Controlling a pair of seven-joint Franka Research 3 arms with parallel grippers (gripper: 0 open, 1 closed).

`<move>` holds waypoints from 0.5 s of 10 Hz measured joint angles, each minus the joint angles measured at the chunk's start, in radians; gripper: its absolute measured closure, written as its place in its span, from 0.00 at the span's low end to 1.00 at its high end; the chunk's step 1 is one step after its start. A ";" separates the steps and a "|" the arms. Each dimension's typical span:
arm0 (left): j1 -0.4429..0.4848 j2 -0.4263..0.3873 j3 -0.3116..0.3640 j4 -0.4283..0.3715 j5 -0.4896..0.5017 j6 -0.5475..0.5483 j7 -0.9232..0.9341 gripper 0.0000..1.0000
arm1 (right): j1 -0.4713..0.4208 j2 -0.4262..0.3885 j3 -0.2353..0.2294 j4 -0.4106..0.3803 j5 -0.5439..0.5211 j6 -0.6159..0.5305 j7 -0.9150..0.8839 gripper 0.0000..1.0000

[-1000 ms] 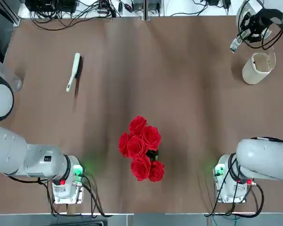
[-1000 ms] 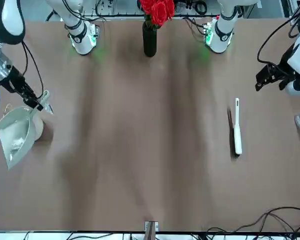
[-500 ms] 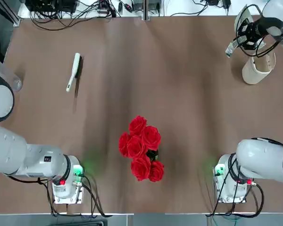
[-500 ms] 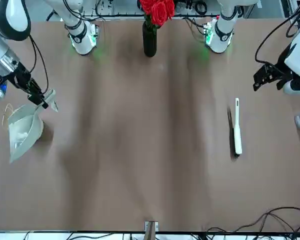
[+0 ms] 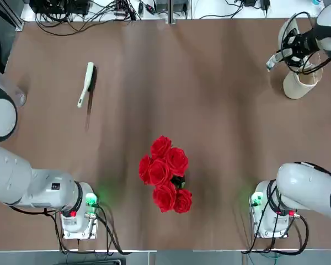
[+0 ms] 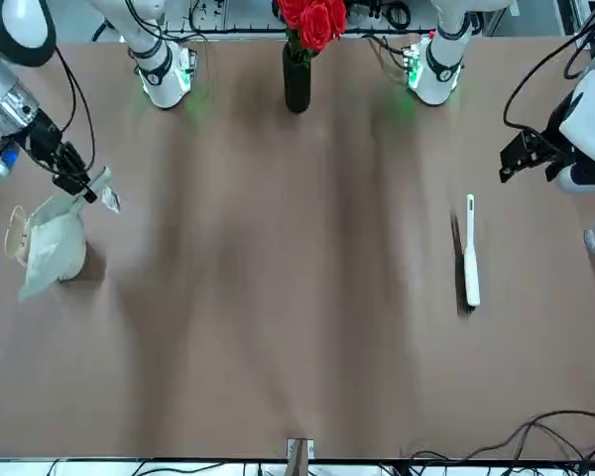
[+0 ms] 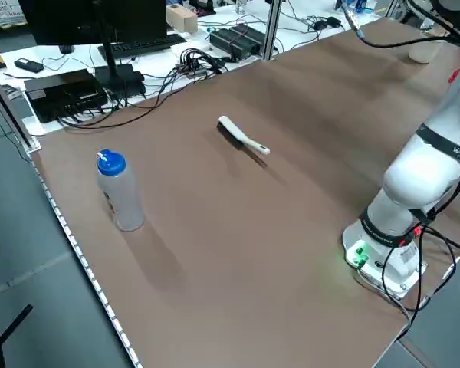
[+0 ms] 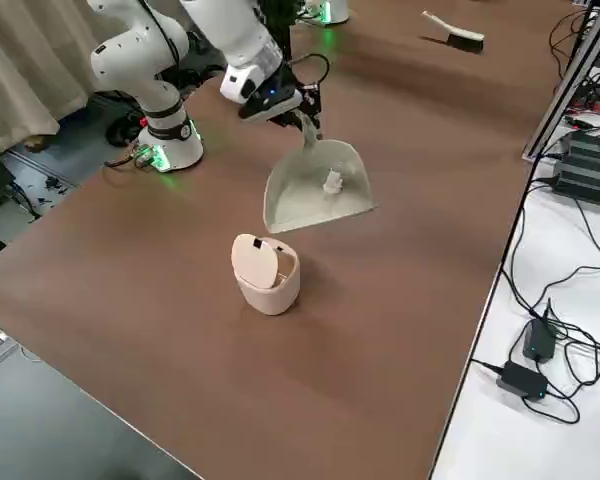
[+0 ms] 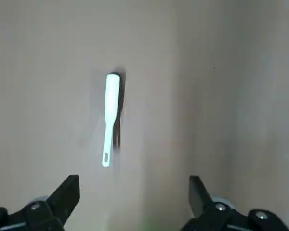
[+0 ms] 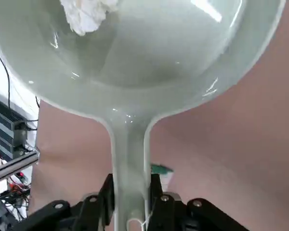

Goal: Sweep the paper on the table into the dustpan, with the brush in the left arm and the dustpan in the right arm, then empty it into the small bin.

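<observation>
The left gripper [image 9: 134, 192], its fingers spread wide, hovers near a white-handled brush [image 5: 86, 84] lying on the brown table [image 5: 226, 110]. At right, the right gripper [image 10: 131, 197] grips a dustpan [image 8: 315, 188] carrying crumpled paper [image 8: 332, 182] beside the small open bin [image 8: 266, 273].

Top and front views from opposite table sides, sharing brush, bin and flowers.
</observation>
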 joint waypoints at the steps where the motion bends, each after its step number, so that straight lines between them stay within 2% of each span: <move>1: 0.000 0.000 -0.001 0.000 0.000 0.000 0.000 0.00 | 0.000 -0.010 -0.014 -0.016 0.016 0.000 -0.010 0.67; 3: 0.000 0.000 -0.001 0.000 0.000 0.000 0.000 0.00 | 0.000 -0.020 -0.033 -0.033 0.109 0.000 -0.101 0.67; 5: 0.000 0.000 -0.001 0.000 0.000 0.000 0.000 0.00 | 0.000 -0.020 -0.053 -0.047 0.143 0.000 -0.139 0.67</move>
